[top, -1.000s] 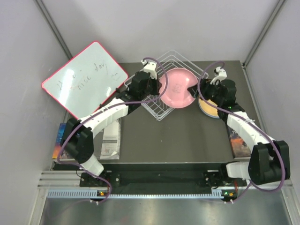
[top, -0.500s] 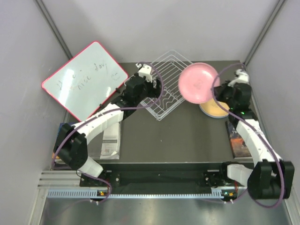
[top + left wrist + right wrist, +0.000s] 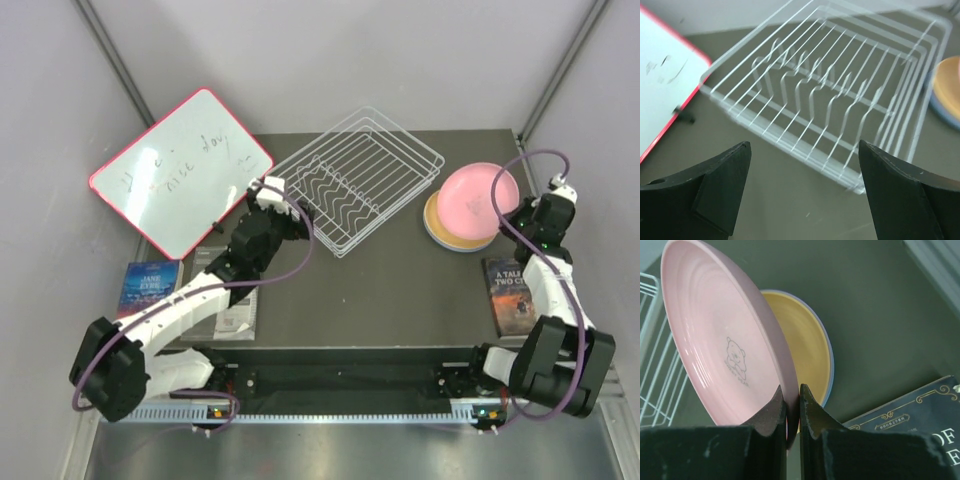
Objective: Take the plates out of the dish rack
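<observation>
Right of the rack — pink plate gripped over the stack

On the dark table (image 3: pixel 380 290), toward its far edge, the red-framed whiteboard (image 3: pixel 180 172) leans just left of the dish rack (image 3: pixel 355 180), with handwriting on its face and its right corner near the rack's left corner. The rack sits cornerwise, and its wavy divider wires show plainly in the left wrist view. The left arm (image 3: pixel 190 300) reaches from the near left toward the rack's near-left side. The right arm (image 3: pixel 550 290) stands folded well to the rack's right.

Right of the rack, apart from its wires, lies a stack of plates. The orange plate (image 3: pixel 800 340) is on top, with the rim of a light blue plate (image 3: pixel 829 357) showing beneath it. Whether another plate lies in that stack cannot be told. The pink plate (image 3: pixel 478 193) is over the stack, tilted, its hollow side with a small bear print turned toward the rack. Whether it touches the orange plate cannot be told.

Nearer than the rack and to its right, a dark book (image 3: pixel 515 293) lies flat. Nearer and to its left lie a blue book (image 3: pixel 150 285) and a white booklet (image 3: pixel 232 300), the booklet partly under the left arm.

The right gripper (image 3: pixel 792 405) is pinched tight on the pink plate's rim — on the side away from the rack. The left gripper (image 3: pixel 805 185) hangs just before the rack's near-left side, its fingers spread wide and apart from the wires.
</observation>
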Robot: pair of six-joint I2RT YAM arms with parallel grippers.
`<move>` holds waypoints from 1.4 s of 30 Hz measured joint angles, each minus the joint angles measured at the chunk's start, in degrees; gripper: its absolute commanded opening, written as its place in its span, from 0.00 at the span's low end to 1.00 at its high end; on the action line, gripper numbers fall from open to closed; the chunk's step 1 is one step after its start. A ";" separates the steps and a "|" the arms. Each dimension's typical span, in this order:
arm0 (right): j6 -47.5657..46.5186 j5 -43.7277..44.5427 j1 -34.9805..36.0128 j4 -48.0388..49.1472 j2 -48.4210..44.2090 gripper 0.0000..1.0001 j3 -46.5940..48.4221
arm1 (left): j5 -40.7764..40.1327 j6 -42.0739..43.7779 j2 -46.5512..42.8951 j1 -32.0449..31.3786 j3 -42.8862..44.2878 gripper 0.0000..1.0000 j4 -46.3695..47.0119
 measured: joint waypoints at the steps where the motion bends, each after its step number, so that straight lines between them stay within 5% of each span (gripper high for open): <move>1: 0.00 -0.28 -0.02 0.09 1.40 0.00 -0.28 | -1.36 0.13 -0.94 0.00 -2.34 0.93 0.39; 5: 0.02 -1.75 -0.07 1.29 6.36 0.01 -0.70 | -6.97 0.63 -4.11 0.00 -8.76 0.93 0.92; 16: 0.13 -6.19 -0.35 5.95 14.34 0.56 -0.68 | -13.33 0.74 -10.23 0.48 -12.57 0.97 0.55; 23: -0.39 -4.85 -0.37 5.75 13.99 0.71 -0.57 | -12.48 -1.11 -10.23 0.61 -12.55 0.98 -3.06; 33: -2.05 2.49 -0.31 6.25 -4.00 0.88 -3.32 | -14.10 -0.87 -14.64 0.61 -12.90 0.98 -5.77; 37: -3.39 0.59 0.31 11.15 -10.34 0.99 -7.13 | -15.52 -0.52 -15.61 0.66 -13.14 0.97 -5.90; 42: -5.22 -4.96 1.84 16.72 -10.40 1.00 -10.40 | -15.87 -0.42 -15.74 0.70 -13.38 0.97 -6.36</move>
